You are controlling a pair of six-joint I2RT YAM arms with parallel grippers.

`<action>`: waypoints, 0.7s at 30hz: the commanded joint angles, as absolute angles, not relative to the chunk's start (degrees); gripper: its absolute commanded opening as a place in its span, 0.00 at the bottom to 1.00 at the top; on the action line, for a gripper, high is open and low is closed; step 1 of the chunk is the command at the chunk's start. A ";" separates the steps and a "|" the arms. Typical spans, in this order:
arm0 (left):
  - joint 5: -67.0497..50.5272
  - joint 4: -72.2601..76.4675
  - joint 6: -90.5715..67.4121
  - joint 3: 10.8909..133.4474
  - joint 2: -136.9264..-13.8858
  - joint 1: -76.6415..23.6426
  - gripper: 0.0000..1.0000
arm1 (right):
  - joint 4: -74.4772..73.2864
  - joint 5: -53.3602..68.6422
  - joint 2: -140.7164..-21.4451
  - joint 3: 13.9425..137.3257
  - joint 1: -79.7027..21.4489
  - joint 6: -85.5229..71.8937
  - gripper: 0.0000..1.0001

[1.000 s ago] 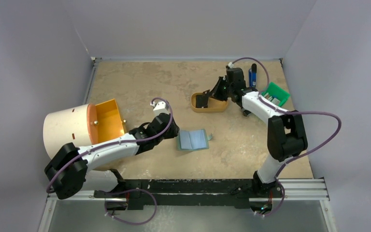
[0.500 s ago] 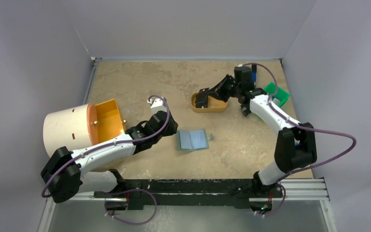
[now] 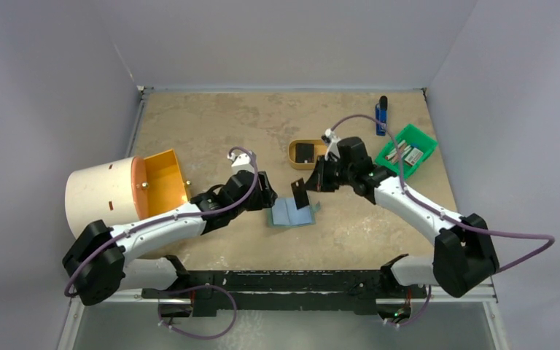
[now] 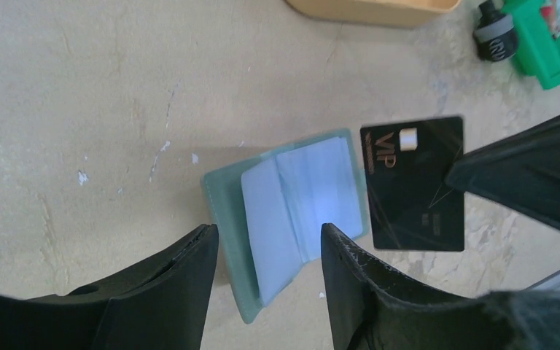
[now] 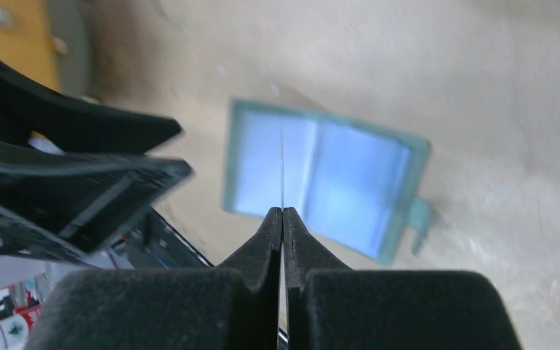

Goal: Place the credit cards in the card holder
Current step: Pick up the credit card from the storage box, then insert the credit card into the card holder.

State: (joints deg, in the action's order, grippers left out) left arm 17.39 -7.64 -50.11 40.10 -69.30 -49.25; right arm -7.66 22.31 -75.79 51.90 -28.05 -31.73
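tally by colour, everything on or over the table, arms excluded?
Green: 2, card holder, basket (contents uncounted)
Black: 3, card, item in the tray, small bottle by the basket
Tan: 1, tray
Blue: 1, stick
White-orange: 1, drum
Total: 8

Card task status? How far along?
Done: card holder lies open on the table. In hand: right gripper, jaws shut on a black card, hangs above it; left gripper stands open at its left edge. Left: slide that card in; a black item, maybe another card, sits in the tan tray.
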 commanded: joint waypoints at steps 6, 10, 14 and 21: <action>14.32 -3.08 -49.73 38.29 -76.88 -49.38 0.46 | -0.27 27.02 -78.07 44.05 -27.95 -31.72 0.00; 16.42 -3.49 -50.00 38.26 -79.58 -49.31 0.40 | 2.94 28.17 -81.16 44.46 -27.99 -34.40 0.00; 18.61 -4.19 -50.76 37.71 -81.24 -49.37 0.33 | 3.96 28.99 -84.21 45.18 -27.95 -35.41 0.00; 20.29 -3.61 -51.06 36.62 -83.09 -49.23 0.28 | 3.22 30.90 -88.52 46.71 -28.08 -33.40 0.00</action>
State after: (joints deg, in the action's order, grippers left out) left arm 18.00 -5.45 -50.39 37.12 -82.46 -49.25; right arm 1.93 28.05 -87.13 43.46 -27.90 -34.48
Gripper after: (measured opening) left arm 0.287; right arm 0.004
